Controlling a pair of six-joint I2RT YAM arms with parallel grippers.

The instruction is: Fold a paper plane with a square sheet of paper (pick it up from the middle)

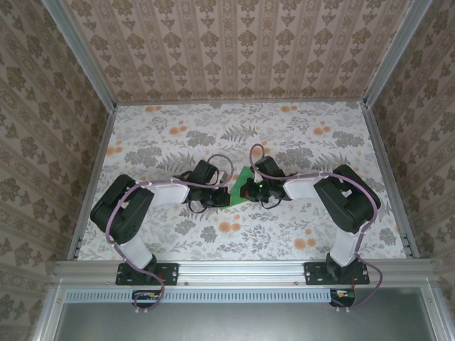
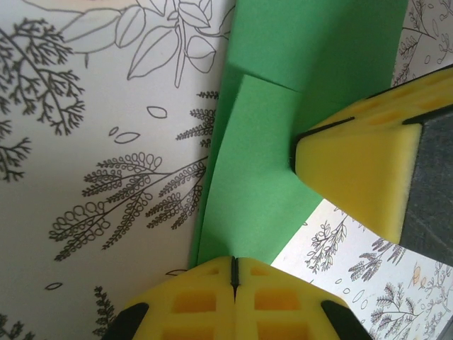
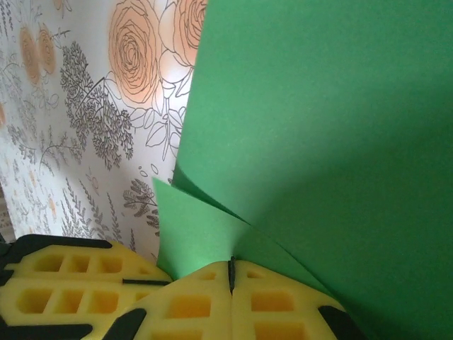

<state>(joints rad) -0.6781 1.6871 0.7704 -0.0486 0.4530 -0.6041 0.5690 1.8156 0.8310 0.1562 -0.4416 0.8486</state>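
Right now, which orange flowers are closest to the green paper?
The orange pair at the far left edge of the green paper; every other cluster lies farther away.

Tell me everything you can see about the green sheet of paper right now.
The square sheet of paper is thin, plain, bright green and matte. It is partly folded, one layer lapping over another. It sits near the middle of the floral table. The left hand and right hand are both shut on its edges. Whether it lies flat or is lifted I cannot tell.

The paper (image 2: 262, 163) is bright green, the pincer pads (image 2: 198, 301) yellow, the tabletop (image 1: 284, 135) grey-and-orange floral.
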